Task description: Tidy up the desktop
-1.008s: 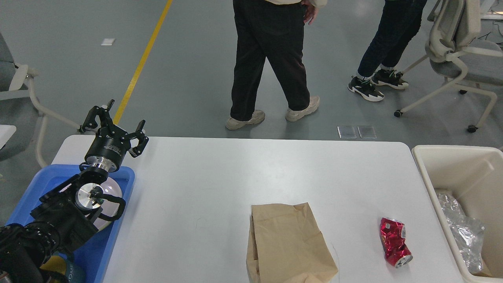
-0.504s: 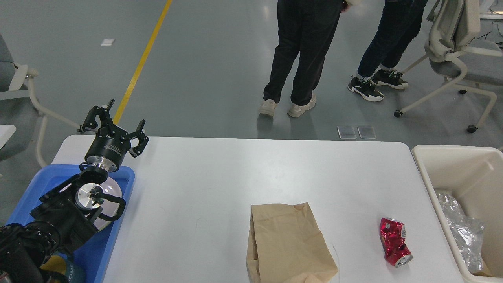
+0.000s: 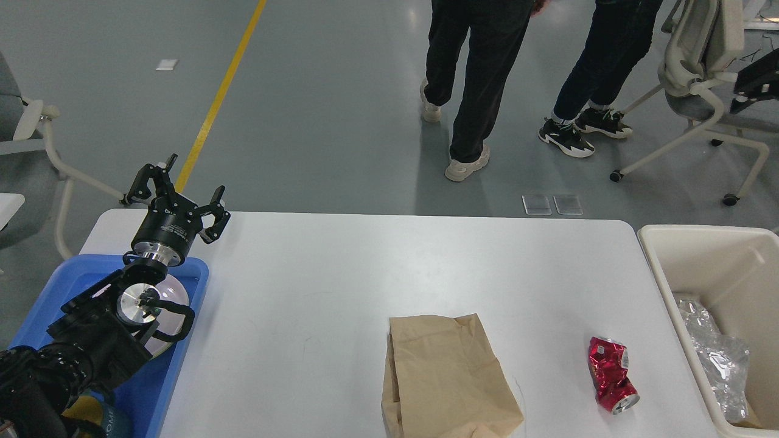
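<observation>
White desktop (image 3: 365,274) filling the foreground, left gripper (image 3: 176,188) raised over its far-left corner, fingers spread, holding nothing, brown paper bag (image 3: 447,374) near front edge, crushed red can (image 3: 611,374) well right of it, right gripper partly in view at upper right edge

Bare desktop (image 3: 341,274) behind paper bag (image 3: 447,377)

Desktop (image 3: 377,267) looks smooth matte white, and right of the left gripper (image 3: 176,185) there's a creased brown paper bag (image 3: 444,377). Further right, a crumpled shiny red metal can (image 3: 610,374). Blue tray (image 3: 188,286) below the claw is glossy plastic.
</observation>
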Robot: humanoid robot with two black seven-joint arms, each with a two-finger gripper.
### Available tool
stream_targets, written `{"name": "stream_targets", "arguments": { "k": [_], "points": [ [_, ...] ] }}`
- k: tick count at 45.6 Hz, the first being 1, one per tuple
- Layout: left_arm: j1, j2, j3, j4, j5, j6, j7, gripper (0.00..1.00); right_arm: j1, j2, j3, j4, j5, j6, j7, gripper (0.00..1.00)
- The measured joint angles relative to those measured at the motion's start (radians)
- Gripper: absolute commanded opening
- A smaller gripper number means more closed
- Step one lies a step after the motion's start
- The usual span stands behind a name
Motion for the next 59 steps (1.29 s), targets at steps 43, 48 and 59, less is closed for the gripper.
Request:
{"name": "stream_targets", "arguments": {
  "k": [43, 48, 59],
  "points": [
    [0.000, 0.000, 0.000, 0.000, 0.000, 0.000, 0.000, 0.97, -0.473, 0.221, 0.111, 0.173, 0.002, -0.109, -0.002, 1.00],
    [0.000, 0.000, 0.000, 0.000, 0.000, 0.000, 0.000, 0.97, -0.589, 0.209, 0.143, 0.129, 0.006, -0.175, -0.002, 1.00],
    [0.000, 0.000, 0.000, 0.000, 0.000, 0.000, 0.000, 0.97, -0.758, 0.205, 0.248, 0.083, 0.009, -0.283, -0.002, 1.00]
  ]
}}
